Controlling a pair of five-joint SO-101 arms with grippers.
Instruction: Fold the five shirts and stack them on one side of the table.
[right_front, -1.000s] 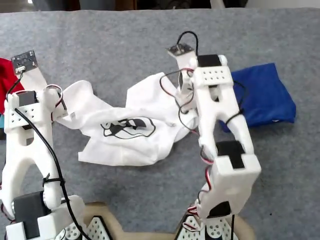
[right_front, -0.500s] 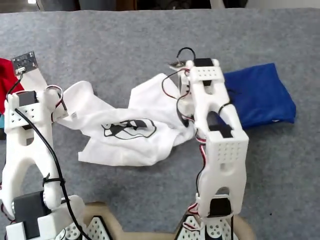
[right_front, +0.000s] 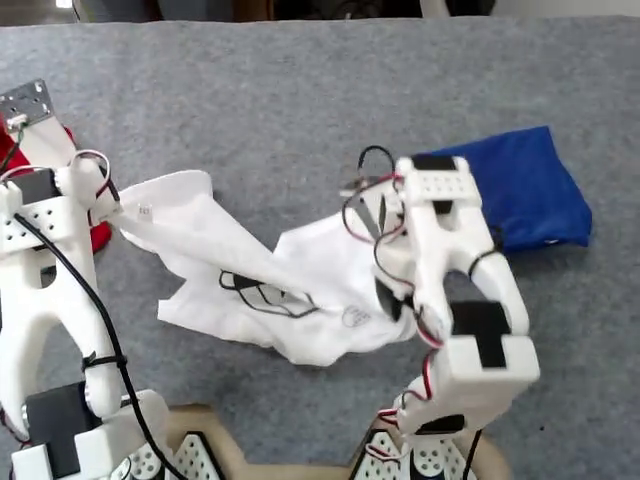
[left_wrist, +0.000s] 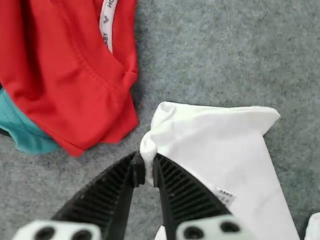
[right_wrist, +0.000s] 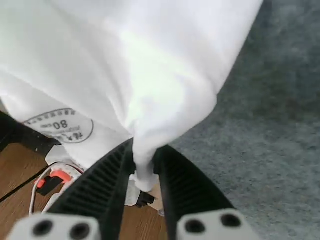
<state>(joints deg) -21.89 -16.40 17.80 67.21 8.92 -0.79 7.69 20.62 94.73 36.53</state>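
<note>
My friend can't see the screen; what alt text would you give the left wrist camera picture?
The left gripper, two black ribbed fingers, is shut on a corner of a white shirt lying on the grey table. Close by lies a crumpled red shirt over a teal garment.

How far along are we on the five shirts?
One looks done: the blue shirt lies folded on the table's right side. In hand: the white shirt, crumpled, pinched by the left gripper at one corner and the right gripper at another fold. Left: fold it, then the red shirt and teal shirt bunched at the left, and stack.
</note>
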